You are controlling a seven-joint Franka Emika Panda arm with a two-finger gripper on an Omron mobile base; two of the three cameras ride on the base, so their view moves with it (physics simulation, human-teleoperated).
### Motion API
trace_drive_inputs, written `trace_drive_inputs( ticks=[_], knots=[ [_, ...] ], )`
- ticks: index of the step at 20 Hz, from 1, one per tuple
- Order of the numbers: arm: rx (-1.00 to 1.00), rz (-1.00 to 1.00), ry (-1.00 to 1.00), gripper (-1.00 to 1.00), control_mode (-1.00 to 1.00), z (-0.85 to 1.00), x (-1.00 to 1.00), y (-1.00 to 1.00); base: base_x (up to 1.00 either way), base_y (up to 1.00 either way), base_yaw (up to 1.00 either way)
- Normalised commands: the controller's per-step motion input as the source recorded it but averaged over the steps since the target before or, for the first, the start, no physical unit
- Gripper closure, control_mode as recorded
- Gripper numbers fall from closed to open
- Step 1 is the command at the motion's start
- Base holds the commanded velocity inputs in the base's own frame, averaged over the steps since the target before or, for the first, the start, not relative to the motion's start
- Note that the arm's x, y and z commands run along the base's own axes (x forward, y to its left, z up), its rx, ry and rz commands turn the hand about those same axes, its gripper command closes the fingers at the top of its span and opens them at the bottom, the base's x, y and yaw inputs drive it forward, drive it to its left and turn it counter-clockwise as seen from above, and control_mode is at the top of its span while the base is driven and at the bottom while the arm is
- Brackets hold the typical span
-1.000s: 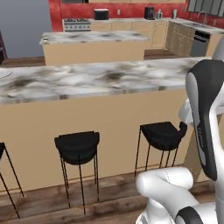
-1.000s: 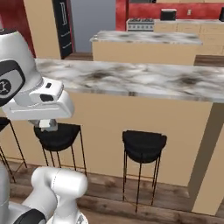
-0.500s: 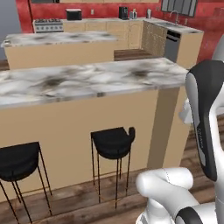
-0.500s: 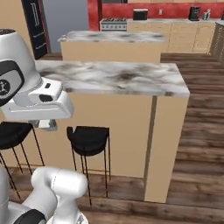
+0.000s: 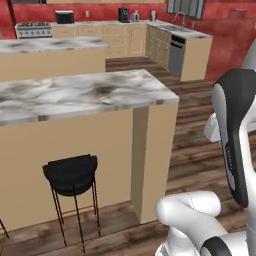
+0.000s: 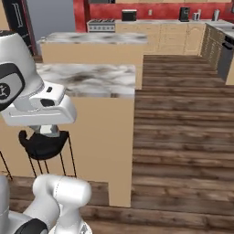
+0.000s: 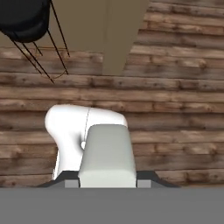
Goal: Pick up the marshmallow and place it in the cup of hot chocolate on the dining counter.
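Looking across both base views, I have the dining counter [image 5: 90,95] ahead of me: a long worktop with a white-grey marble slab veined in dark grey and brown, set on plain tan sides that end in a squared corner post. From the right base view its near end [image 6: 91,80] stands just past my arm. I can't make out a cup or a marshmallow on the slab from here. A black stool [image 5: 71,175] with a rounded seat and thin wire legs is tucked under the overhang; it also sits at the top left corner of the hand view [image 7: 24,19], above brown wood-plank floor [image 7: 175,87]. Behind the worktop runs a second marble-topped island [image 6: 93,39], then tan cabinets along a red wall [image 5: 220,20]. The end effector's fingers stand apart with a pale block between them, and I can't tell whether they grip it
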Motion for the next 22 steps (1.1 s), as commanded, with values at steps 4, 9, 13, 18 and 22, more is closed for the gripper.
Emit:
trace_drive_inputs(
  ticks=[4,9,13,18,22],
  knots=[
    [0.0,0.0,0.0,1.0,1.0,0.0,0.0,0.0,0.52,-1.0,-0.02],
    [0.0,0.0,0.0,1.0,1.0,0.0,0.0,0.0,0.83,-1.0,0.0],
    [0.0,0.0,0.0,1.0,1.0,0.0,0.0,0.0,1.0,-1.0,0.01],
    [0.0,0.0,0.0,1.0,1.0,0.0,0.0,0.0,1.0,-1.0,0.05],
    [0.0,0.0,0.0,1.0,1.0,0.0,0.0,0.0,1.0,-0.71,0.09]
  ],
)
